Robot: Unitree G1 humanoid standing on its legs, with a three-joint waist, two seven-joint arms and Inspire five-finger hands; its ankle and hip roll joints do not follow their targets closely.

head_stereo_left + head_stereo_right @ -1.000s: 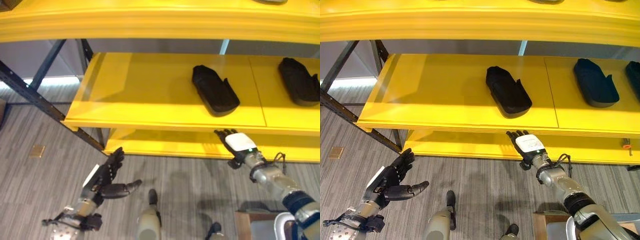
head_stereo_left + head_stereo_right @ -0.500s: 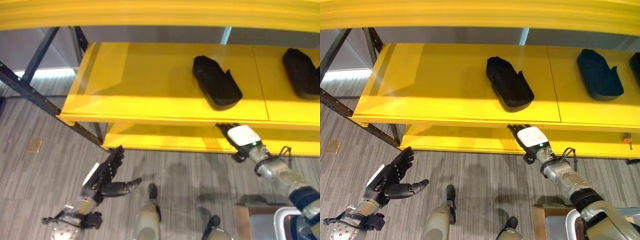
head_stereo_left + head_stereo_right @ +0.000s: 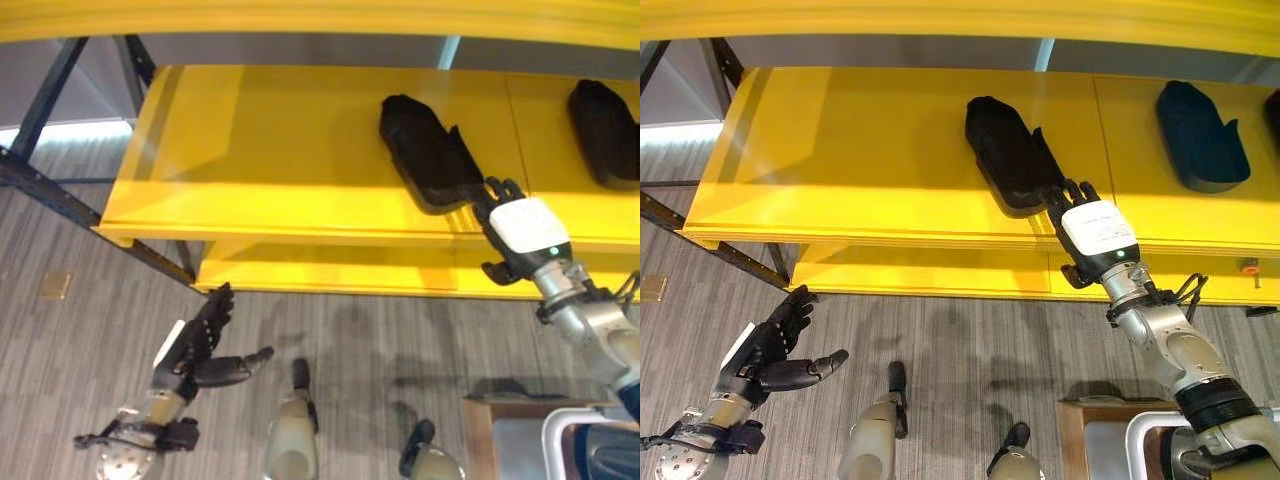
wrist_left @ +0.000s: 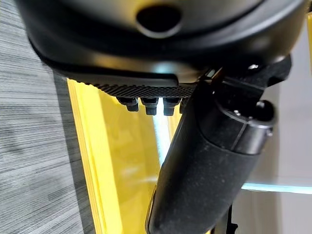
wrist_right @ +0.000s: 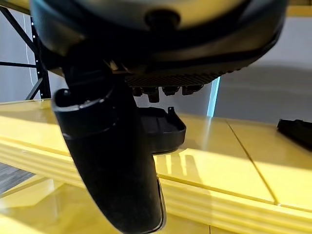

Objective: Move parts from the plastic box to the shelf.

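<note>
At your right hand (image 3: 1095,232), fingers straight and empty, the black part (image 3: 1008,155) lies touching at 11 o'clock, long axis 11-to-5.

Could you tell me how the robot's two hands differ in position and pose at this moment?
The right hand is raised to the front edge of the yellow shelf, its fingers reaching the near end of a black part; the left hand is about as high over the grey floor, away from any part. The right hand's back with its white cover faces the camera; the left hand shows its side, thumb out. Both are open and hold nothing.
</note>
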